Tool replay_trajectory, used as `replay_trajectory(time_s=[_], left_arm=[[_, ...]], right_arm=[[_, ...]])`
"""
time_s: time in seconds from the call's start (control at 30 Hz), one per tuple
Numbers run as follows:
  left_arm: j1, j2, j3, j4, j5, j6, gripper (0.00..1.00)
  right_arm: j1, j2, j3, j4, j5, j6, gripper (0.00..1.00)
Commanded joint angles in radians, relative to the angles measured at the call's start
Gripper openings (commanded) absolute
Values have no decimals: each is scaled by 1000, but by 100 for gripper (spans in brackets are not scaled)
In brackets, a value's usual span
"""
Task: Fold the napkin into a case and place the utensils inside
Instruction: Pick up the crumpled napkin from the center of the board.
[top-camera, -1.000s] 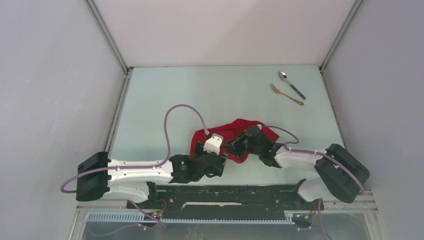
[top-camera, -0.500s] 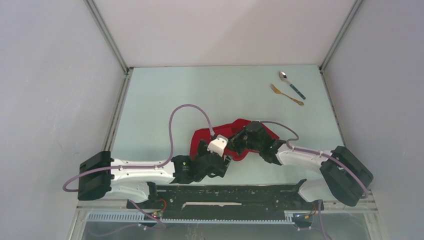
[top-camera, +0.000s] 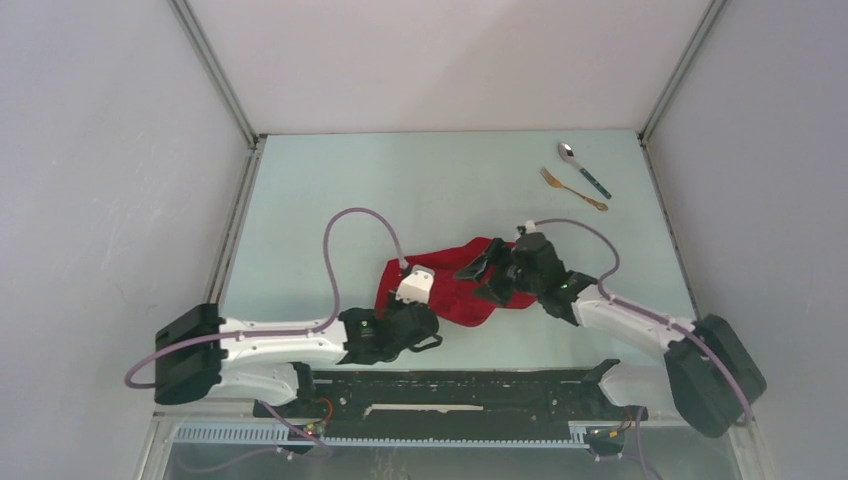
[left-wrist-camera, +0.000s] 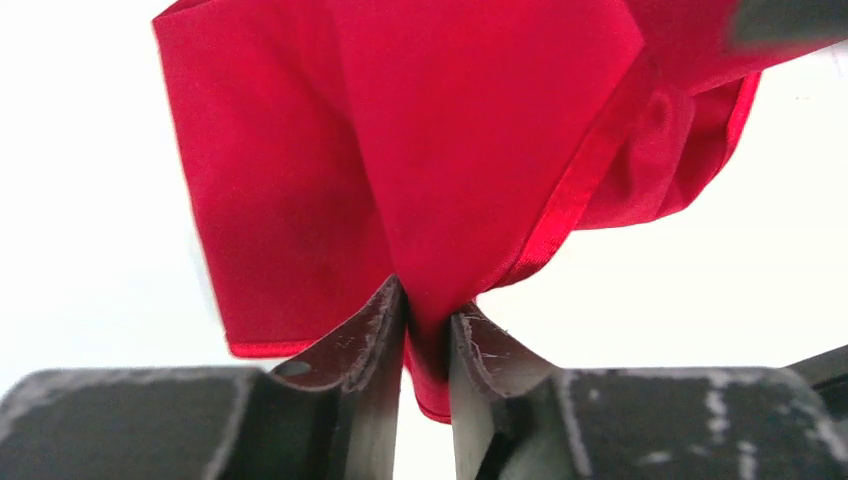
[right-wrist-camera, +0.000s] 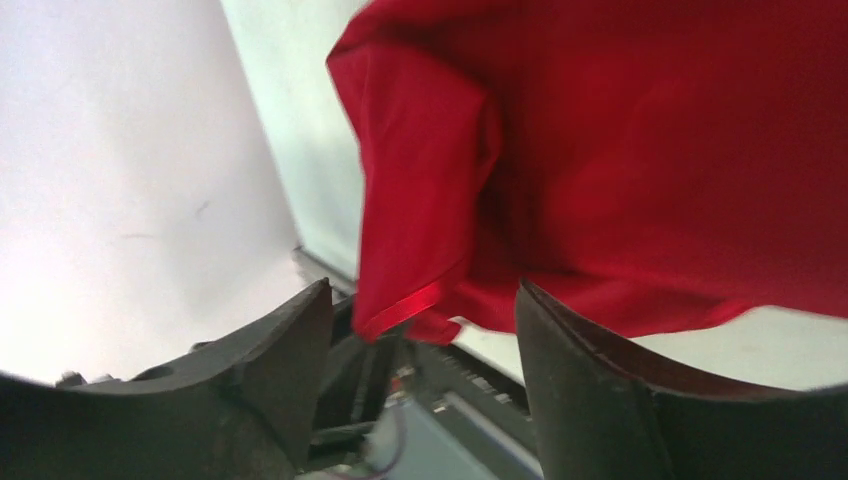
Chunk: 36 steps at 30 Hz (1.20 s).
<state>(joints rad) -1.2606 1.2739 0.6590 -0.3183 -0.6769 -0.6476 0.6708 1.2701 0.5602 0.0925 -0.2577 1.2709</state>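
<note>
The bright red napkin lies crumpled at the middle of the table, partly under both grippers. My left gripper is at its near-left side; in the left wrist view the left gripper is shut on a hemmed fold of the napkin. My right gripper hovers over the cloth's right part, open. In its wrist view the napkin hangs just past the spread fingers, a hemmed corner drooping between them. The utensils, a teal-handled spoon and a gold fork, lie at the far right.
Grey enclosure walls with metal frame rails border the pale green table on the left, right and back. A black rail with the arm bases runs along the near edge. Purple cables loop above both wrists.
My right gripper has opened, let go of the napkin and drawn back to the right and upward. My left gripper has shut on the cloth's edge and shifted slightly left.
</note>
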Motion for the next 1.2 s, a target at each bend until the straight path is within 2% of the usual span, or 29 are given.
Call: replay_trajectory(time_s=[0.0,0.1,0.17,0.23,0.4,0.5,0.6,0.7,0.97,1.17], left_arm=[[3,-126,-46,-80,-9,-84,25],[9,-169,-43,-138,5,-104,15],[10,-184,-24,-197,3,-121,14],[10,-200,-7,-259,5,-135,12],[10,-243,23,-341,7,-165,9],[11,-272,33,-346,17,-167,8],[13,-294,42,-346,28,-160,9],[21,-305,43,-343,46,-154,12],[34,-362,53,-341,85,-153,15],[48,-388,87,-390,49,-155,10]], right_arm=[[-114,-118,75,-261,22,-512,79],[-207,-103,143,-441,65,-718,95],[-287,-53,175,-511,37,-803,95],[-352,8,228,-630,80,-824,94],[-398,-16,180,-705,196,-802,93],[-458,-52,114,-659,65,-735,90],[-529,-107,-3,-535,-99,-638,87],[-547,-142,-113,-402,-185,-561,87],[-550,-94,-201,-184,-212,-494,78],[-510,-32,-216,19,-276,-428,60]])
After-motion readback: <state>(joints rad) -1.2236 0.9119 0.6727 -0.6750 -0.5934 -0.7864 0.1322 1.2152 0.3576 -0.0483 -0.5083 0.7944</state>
